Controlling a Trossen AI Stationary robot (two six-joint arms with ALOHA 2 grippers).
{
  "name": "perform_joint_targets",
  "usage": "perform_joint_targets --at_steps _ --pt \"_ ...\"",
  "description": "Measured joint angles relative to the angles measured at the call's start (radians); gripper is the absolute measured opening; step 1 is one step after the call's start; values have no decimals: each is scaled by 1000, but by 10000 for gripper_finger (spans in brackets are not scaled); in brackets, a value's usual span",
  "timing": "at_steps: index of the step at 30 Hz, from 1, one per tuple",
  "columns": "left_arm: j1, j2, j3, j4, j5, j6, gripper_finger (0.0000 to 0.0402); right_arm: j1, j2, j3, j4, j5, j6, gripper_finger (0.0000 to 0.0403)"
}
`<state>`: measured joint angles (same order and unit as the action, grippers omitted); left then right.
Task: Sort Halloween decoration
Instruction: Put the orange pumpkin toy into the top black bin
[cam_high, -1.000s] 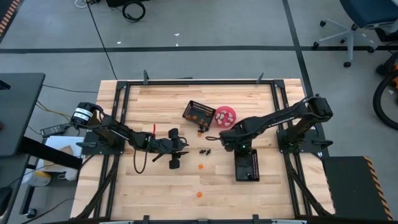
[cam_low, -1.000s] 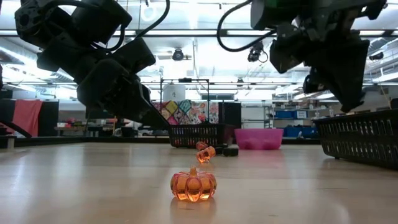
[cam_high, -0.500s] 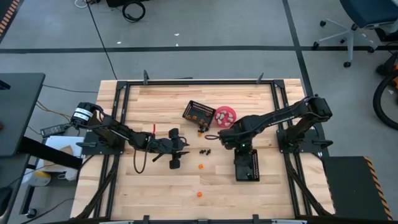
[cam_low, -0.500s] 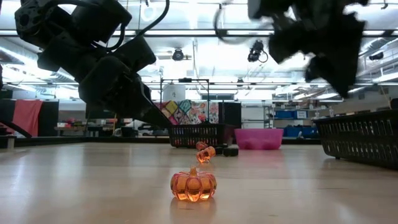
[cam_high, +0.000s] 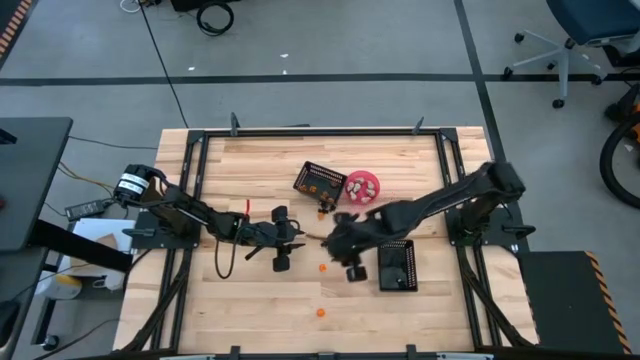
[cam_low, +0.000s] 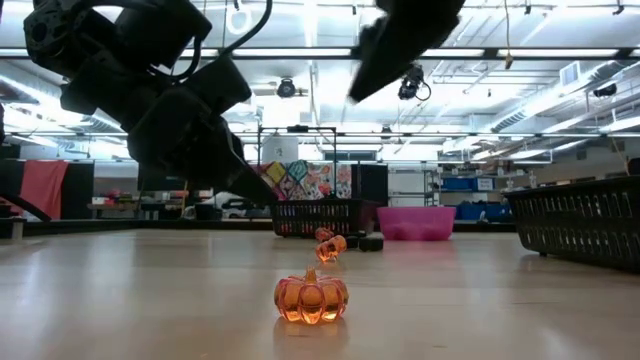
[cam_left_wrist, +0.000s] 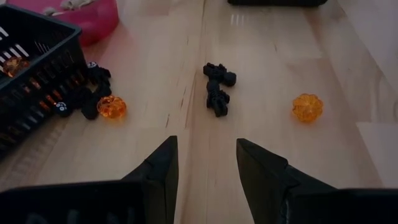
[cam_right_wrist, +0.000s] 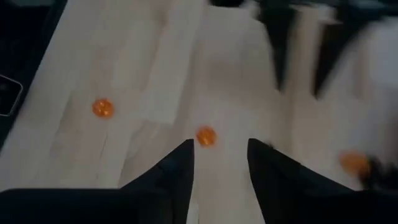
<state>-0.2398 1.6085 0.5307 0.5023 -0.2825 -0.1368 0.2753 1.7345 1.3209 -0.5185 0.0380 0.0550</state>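
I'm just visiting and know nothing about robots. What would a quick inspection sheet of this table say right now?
Surface: wooden table, dark frame.
Job's things: orange pumpkin trinkets loose mid-table and one nearer the front edge; black trinkets lying between the arms.
Clutter: black mesh basket beside pink bowl; second black basket by the right arm.
Grippers: left gripper open, empty, low over the table; right gripper open, empty, above an orange trinket.
Cables: black floor cable; cable on the left arm.
Surroundings: office chair, grey floor.

Overhead and table-level views share pumpkin (cam_low: 311, 297) (foreground).
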Motion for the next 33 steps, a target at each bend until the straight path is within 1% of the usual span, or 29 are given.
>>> perform_joint_targets --at_steps 5,7,11,15,19,29,33 --pt "0 0 0 -15 0 1 137 -2 131 0 175 -116 -103 183" --pt "0 0 0 -20 0 1 137 -8 173 0 198 -127 -133 196" --pt "0 0 0 -29 0 1 137 -14 249 0 230 -110 -209 218" --pt "0 0 0 -31 0 1 137 -14 318 0 279 -116 -272 222" --pt "0 0 0 -36 0 1 137 -21 344 -5 281 -124 -285 208" --pt "0 0 0 -52 0 -2 137 -51 322 -157 501 -175 -219 155" --pt "0 0 0 -51 0 -2 137 -53 310 -182 513 -168 -214 125"
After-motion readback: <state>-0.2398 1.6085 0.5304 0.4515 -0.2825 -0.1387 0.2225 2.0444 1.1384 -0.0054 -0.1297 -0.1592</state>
